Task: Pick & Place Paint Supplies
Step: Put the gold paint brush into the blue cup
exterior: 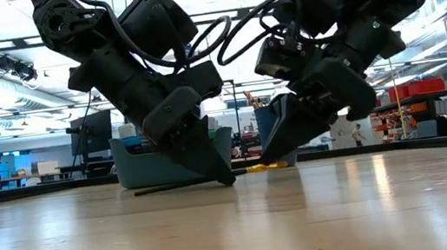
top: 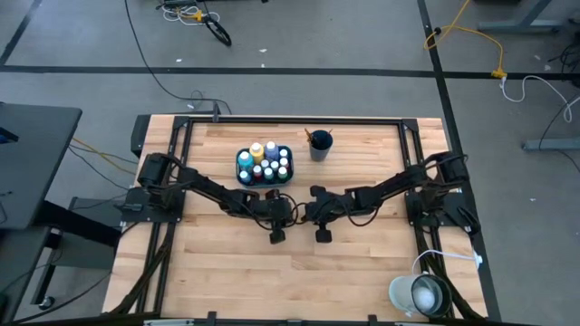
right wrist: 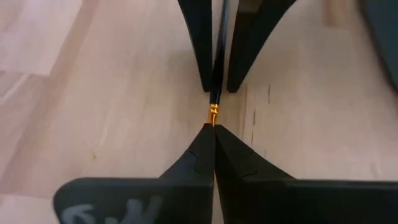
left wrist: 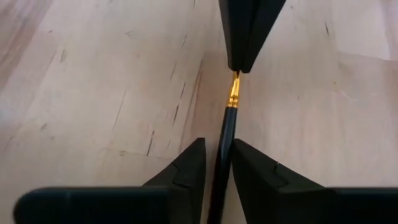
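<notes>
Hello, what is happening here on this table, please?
Both arms work on one paintbrush lying on the wooden table. The right gripper is shut on the brush's tip end, just past the gold band. The left gripper has its fingers on either side of the dark handle, with a small gap showing. Behind them, the tray holds paint bottles, and a dark cup stands beside it.

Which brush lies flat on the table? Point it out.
The dark-handled brush between the left claw and right claw; the other brushes stand upright in the cup.
</notes>
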`<act>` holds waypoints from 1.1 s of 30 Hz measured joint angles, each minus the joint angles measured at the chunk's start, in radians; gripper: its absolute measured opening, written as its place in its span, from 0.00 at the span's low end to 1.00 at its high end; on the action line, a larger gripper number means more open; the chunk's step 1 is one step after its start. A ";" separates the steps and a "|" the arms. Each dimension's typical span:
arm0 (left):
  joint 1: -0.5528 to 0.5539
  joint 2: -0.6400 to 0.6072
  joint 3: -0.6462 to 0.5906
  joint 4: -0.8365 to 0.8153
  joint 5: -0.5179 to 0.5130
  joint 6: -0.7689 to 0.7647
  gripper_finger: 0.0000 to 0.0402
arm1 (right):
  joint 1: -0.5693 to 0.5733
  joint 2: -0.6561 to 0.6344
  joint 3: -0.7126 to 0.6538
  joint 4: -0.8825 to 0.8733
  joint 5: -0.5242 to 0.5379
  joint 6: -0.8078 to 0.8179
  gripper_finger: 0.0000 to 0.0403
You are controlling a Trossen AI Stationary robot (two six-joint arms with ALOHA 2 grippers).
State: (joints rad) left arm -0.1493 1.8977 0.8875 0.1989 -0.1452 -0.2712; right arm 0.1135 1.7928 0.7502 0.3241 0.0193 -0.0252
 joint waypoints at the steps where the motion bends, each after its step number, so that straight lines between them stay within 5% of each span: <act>1: 0.000 0.000 0.000 -0.001 0.000 0.003 0.20 | 0.000 -0.003 0.000 0.003 0.000 -0.002 0.00; 7: 0.000 0.000 0.000 0.000 0.014 0.009 0.07 | 0.000 -0.012 0.000 0.003 0.000 -0.017 0.00; 16: 0.000 -0.005 -0.001 0.000 0.011 0.009 0.07 | 0.002 -0.061 0.000 -0.017 0.049 -0.028 0.06; 28: -0.001 -0.258 -0.002 -0.004 -0.174 0.153 0.07 | 0.047 -0.576 -0.005 -0.338 0.302 -0.088 0.25; 33: -0.001 -0.380 -0.025 0.025 -0.217 0.236 0.07 | 0.072 -0.730 -0.168 -0.111 0.303 -0.096 0.25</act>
State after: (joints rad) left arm -0.1505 1.5174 0.8628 0.2235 -0.3626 -0.0352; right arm 0.1859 1.0630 0.5826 0.2131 0.3223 -0.1207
